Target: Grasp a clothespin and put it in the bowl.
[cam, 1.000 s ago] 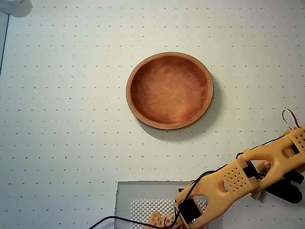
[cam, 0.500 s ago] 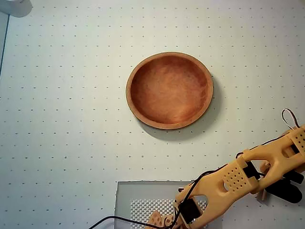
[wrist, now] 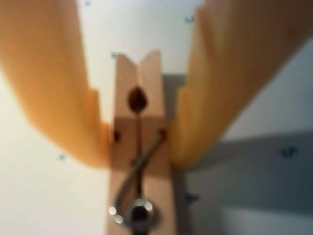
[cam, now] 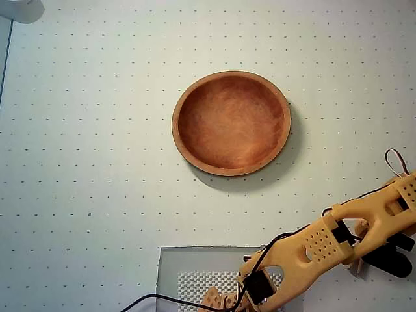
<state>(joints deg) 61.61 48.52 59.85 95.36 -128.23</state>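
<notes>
In the wrist view the two yellow fingers (wrist: pixel 73 112) press on both sides of the light-wood clothespin (wrist: pixel 124 83), whose metal spring (wrist: pixel 139 210) shows near the bottom edge. My gripper (wrist: pixel 139 147) is shut on it, just above the white dotted table. In the overhead view the yellow arm reaches to the lower right and the gripper (cam: pixel 364 263) covers the clothespin. The reddish-brown wooden bowl (cam: pixel 179 136) stands empty at the table's centre, well up and left of the gripper.
A grey mat (cam: pixel 195 263) with a perforated plate lies under the arm's base at the bottom edge. A black cable (cam: pixel 149 300) runs off to the bottom left. A white object (cam: pixel 19 10) sits in the top left corner.
</notes>
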